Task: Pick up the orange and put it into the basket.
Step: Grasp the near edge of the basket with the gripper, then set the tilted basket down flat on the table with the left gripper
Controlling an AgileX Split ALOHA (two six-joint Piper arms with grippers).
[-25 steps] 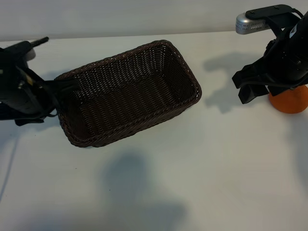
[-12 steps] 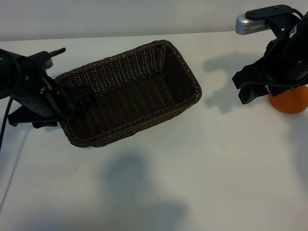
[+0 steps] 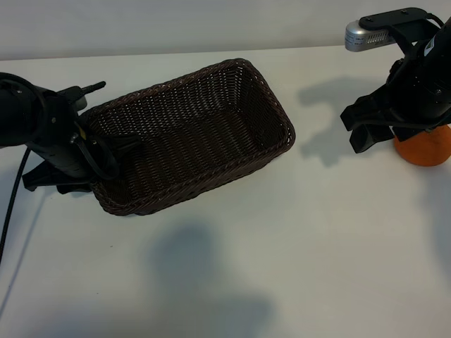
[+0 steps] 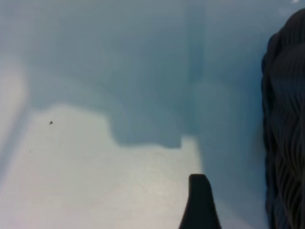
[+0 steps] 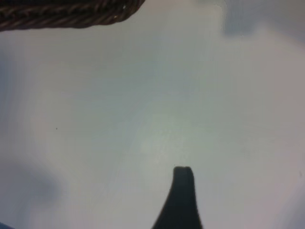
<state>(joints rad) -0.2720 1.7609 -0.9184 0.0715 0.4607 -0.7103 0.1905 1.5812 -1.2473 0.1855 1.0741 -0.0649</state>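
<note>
A plain white counter (image 3: 296, 239) carries two things. The dark-brown wicker basket (image 3: 271, 105) rests slantwise on it, toward the left end and near the far edge. The orange (image 3: 426, 149) sits at the right edge, well apart from the basket.

Basket (image 3: 190, 134) sits left of centre on the surface (image 3: 296, 246); orange (image 3: 425, 146) lies far right, well apart from it.
</note>
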